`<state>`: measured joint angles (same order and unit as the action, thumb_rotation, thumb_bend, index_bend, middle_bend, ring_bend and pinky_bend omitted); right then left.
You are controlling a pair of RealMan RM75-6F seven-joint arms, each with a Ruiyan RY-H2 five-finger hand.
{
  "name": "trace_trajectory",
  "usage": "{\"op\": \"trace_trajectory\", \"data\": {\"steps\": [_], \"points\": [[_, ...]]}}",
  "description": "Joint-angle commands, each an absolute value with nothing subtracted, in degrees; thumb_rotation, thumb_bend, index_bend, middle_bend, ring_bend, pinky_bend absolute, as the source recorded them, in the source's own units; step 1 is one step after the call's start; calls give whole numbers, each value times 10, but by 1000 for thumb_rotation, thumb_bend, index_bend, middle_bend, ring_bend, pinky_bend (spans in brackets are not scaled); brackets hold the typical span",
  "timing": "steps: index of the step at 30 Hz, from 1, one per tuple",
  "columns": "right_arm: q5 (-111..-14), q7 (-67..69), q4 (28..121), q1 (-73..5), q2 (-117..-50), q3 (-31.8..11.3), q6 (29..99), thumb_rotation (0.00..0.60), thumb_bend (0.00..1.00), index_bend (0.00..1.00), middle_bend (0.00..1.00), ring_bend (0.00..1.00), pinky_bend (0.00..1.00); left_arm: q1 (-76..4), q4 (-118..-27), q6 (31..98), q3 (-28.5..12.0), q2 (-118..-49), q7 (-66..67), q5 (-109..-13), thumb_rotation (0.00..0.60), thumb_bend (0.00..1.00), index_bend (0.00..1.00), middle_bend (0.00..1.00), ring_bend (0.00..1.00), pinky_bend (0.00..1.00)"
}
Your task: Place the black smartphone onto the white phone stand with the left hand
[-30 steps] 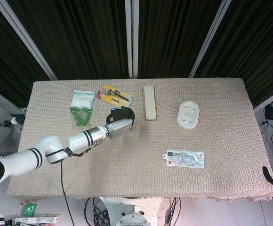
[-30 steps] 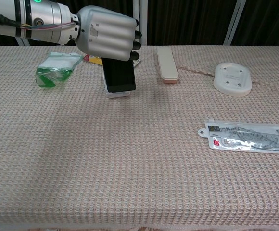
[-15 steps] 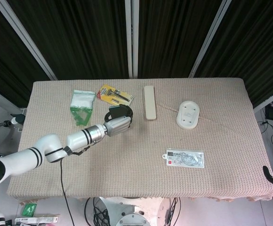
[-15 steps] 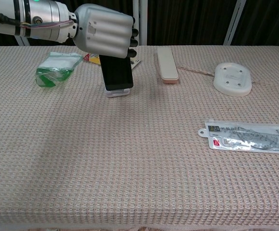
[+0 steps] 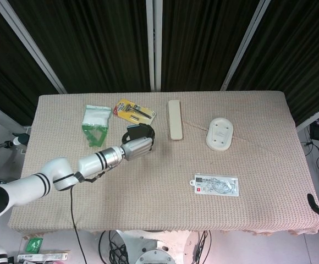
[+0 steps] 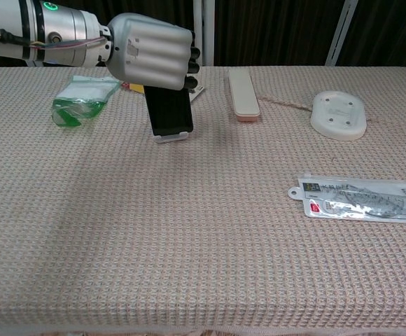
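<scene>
The black smartphone (image 6: 169, 112) stands nearly upright, leaning back, with its lower edge in the lip of the white phone stand (image 6: 171, 138). My left hand (image 6: 150, 59) reaches in from the left and grips the phone's top, fingers curled over the upper edge. In the head view the left hand (image 5: 136, 147) sits left of the table's centre, and the phone shows only as a dark shape (image 5: 141, 131) beyond its fingers. Most of the stand is hidden behind the phone. My right hand appears at the right edge of the head view.
A green-and-white packet (image 6: 84, 98) lies to the left of the stand, and a yellow card pack (image 5: 133, 110) behind it. A long beige case (image 6: 243, 93) and a white oval device (image 6: 338, 114) lie to the right. Nearer the front right is a clear packet (image 6: 357, 198).
The left hand has shifted slightly left and back with the phone. The phone's lower edge has settled into the stand's lip, and it leans a little further back.
</scene>
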<state>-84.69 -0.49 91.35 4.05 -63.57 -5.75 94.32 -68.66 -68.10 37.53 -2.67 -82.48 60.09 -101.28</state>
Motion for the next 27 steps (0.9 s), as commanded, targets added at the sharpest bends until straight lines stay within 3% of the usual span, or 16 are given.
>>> {"op": "trace_trajectory", "data": {"steps": [1,10,12,16,18,27], "points": [[-846,-4,912,41,-636,-58,943,600,209,0,0,0,0,-686,-679,380,-25,-827,598,-1015,600,516,581,550,494,515],[-843,0,908,41,-636,-59,941,600,209,0,0,0,0,-691,-677,377,-16,-831,587,-1021,600,476,507,505,474,510],[-842,2,907,41,-636,-59,941,600,209,0,0,0,0,-692,-679,368,-17,-829,586,-1014,600,416,421,436,454,496],[-840,3,905,41,-637,-59,939,600,209,0,0,0,0,-694,-688,348,-21,-823,595,-1000,600,285,153,230,339,415],[-840,5,904,41,-637,-59,939,600,209,0,0,0,0,-693,-693,345,-25,-820,598,-991,600,260,99,175,270,375],[-837,4,905,40,-636,-59,934,600,222,0,0,0,0,-686,-713,341,-32,-813,617,-968,600,196,49,57,115,272]]}}
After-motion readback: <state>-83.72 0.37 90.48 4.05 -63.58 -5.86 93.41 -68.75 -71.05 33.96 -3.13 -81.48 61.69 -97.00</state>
